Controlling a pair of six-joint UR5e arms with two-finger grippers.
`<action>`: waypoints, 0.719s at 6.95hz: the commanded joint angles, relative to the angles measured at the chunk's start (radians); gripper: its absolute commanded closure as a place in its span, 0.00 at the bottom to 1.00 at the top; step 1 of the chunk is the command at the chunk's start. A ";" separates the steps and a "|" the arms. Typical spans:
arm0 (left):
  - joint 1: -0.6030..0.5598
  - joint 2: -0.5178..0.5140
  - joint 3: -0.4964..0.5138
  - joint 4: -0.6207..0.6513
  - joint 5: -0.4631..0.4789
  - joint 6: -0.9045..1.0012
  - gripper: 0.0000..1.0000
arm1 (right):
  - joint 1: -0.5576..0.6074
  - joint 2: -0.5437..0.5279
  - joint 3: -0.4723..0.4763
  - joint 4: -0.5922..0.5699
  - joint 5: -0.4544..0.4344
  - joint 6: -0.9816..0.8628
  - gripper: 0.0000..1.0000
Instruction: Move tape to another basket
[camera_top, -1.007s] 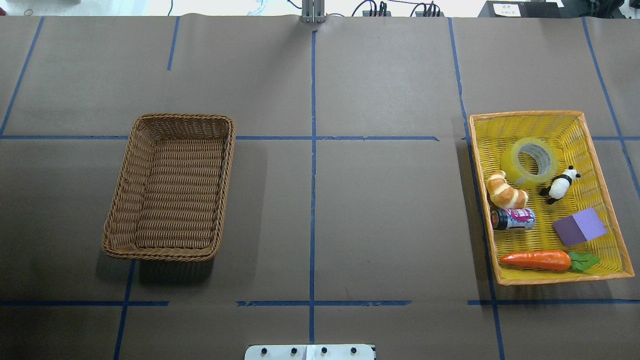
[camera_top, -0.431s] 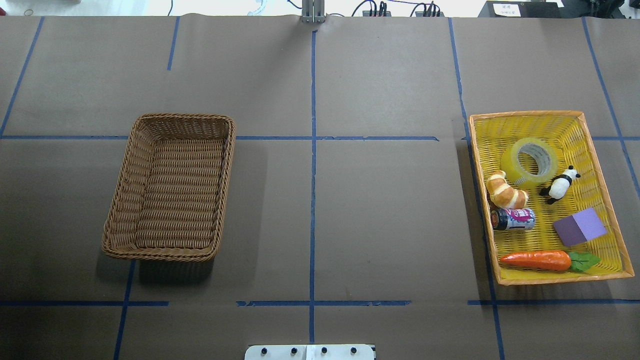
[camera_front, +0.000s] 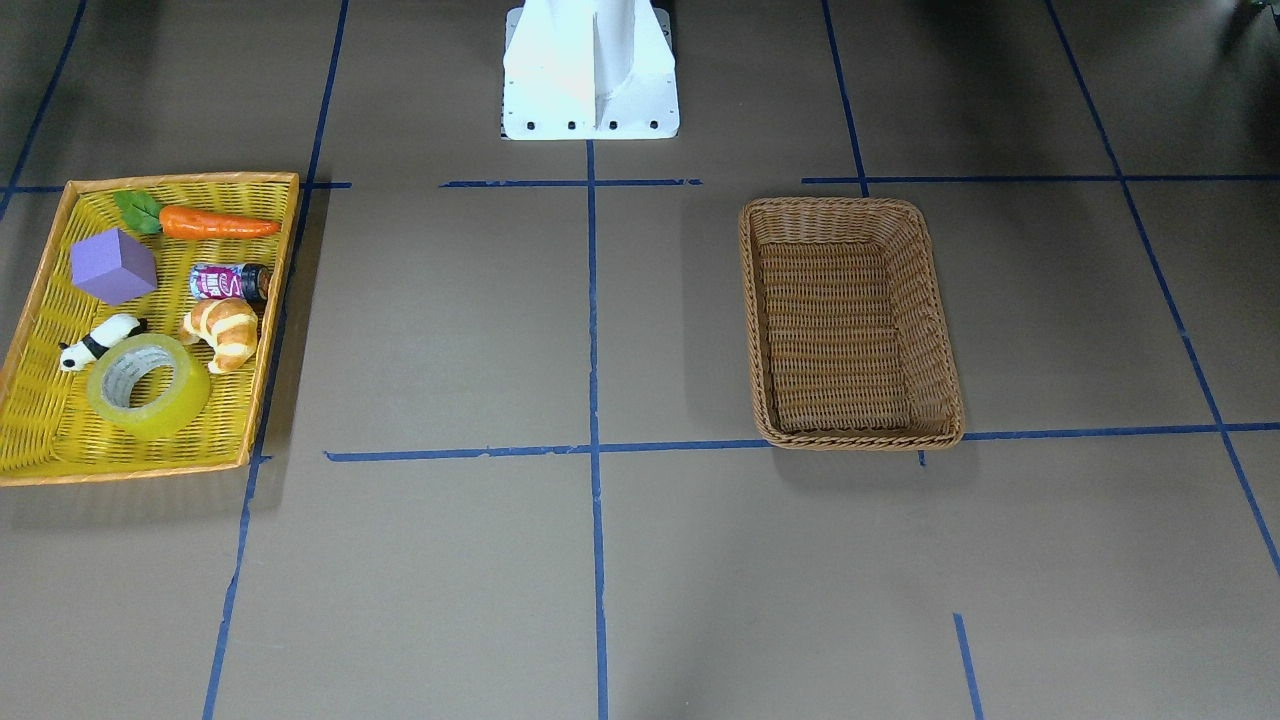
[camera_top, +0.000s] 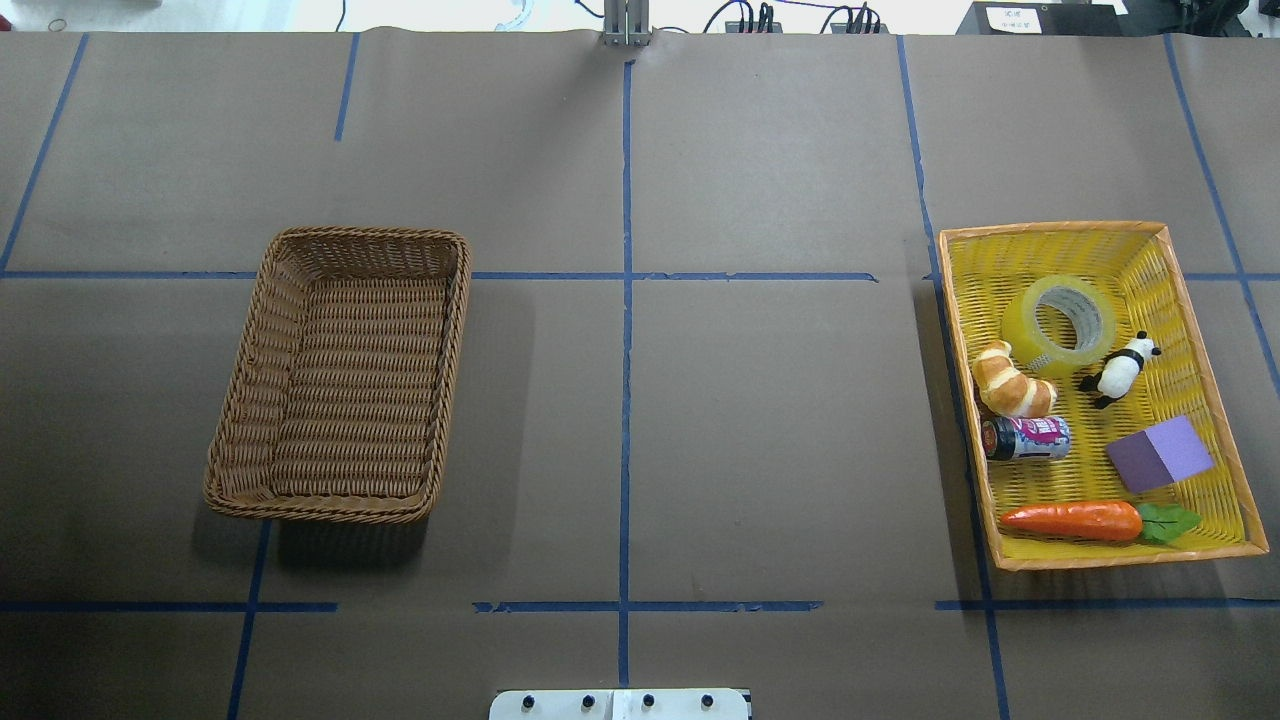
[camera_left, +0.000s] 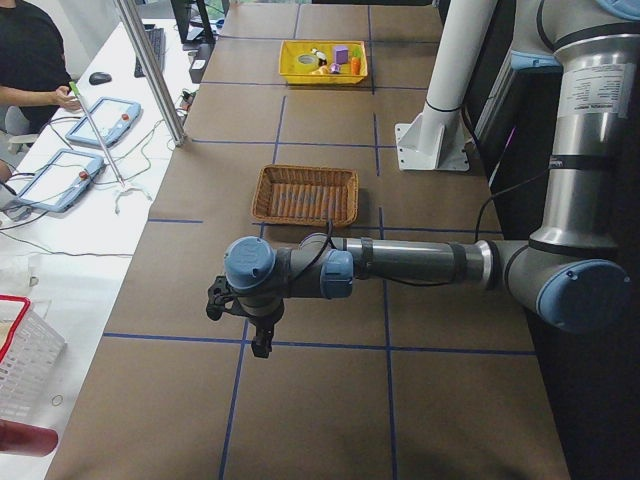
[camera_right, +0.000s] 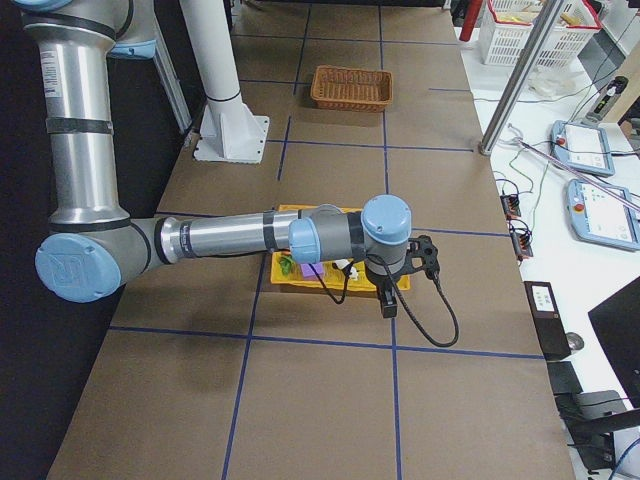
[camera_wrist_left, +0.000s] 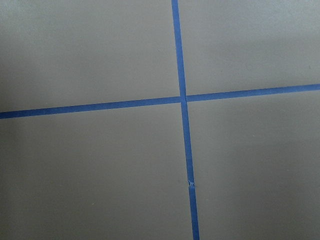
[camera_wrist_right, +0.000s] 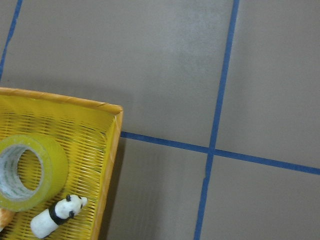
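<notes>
Table (camera_top: 760, 420): brown, spread wide, marked into squares by blue lines.

Left arm (camera_left: 400, 265): reaches out level and high over the table, beyond the basket's end on the robot's left. Left claw (camera_left: 261, 348): points down above a blue line; open or closed, cannot tell from the side view.

Right arm (camera_right: 230, 238): stretches level across the tray. Right claw (camera_right: 388, 308): hangs just outside the tray's outer long edge; fingers too small to read, so cannot tell open from closed, and grips nothing that shows.

Basket (camera_top: 250, 400): deep brown wicker with rounded corners, on the robot's left half of the table.

Tray (camera_top: 1060, 250): shallow yellow weave with an orange rim, on the robot's right half, well apart from the basket.

Tape (camera_top: 1020, 328): sits in the tray's far half, away from the robot, hole facing mostly upward, white printed core showing.

Purple block (camera_top: 1160, 452): lies towards the tray's outer side.

Carrot (camera_top: 1075, 520): lies across the tray's near end, leaf outward.

Croissant (camera_top: 1012, 382): just beside the tape, against the inner wall.

Can (camera_top: 1028, 438): lies on its side, next to the croissant.

Panda (camera_top: 1120, 370): small figure, just beside the tape.
</notes>
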 joint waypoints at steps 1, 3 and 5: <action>0.000 0.002 0.000 -0.002 -0.002 0.000 0.00 | -0.127 0.028 0.045 0.001 -0.071 0.131 0.00; 0.000 0.000 0.000 -0.002 -0.002 -0.005 0.00 | -0.266 0.091 0.057 0.006 -0.081 0.296 0.01; 0.000 -0.002 0.000 -0.002 -0.002 -0.008 0.00 | -0.384 0.140 0.053 0.012 -0.151 0.425 0.01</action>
